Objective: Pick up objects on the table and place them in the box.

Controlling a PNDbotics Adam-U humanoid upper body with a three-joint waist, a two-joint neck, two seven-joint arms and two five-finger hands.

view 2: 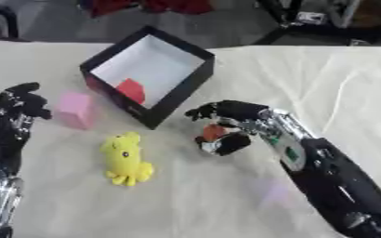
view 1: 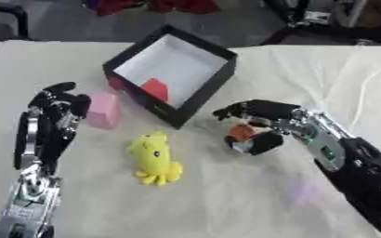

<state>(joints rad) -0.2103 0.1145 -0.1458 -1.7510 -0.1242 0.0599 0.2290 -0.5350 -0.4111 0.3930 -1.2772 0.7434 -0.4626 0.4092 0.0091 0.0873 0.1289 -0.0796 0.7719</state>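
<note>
A cream cloth covers the desk (view 1: 226, 204). Near its far edge stands a black box (view 1: 171, 74) with a white inside, a red piece (view 1: 154, 88) lying in it. The right hand (view 1: 263, 121) has its fingers open around a small orange-and-grey object (view 1: 242, 135) just beside the box. The left hand (view 1: 51, 121), fingers relaxed, is held up beside a pink block (view 1: 104, 109). A yellow toy (view 1: 154, 158) lies mid-desk.

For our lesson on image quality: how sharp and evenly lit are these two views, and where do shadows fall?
Left eye view: soft throughout; the box has a bright white floor, its near wall shadowing the red piece. Right eye view: equally soft; what lies between the right hand's open fingers is a blurred orange patch, and the yellow toy casts little shadow.
</note>
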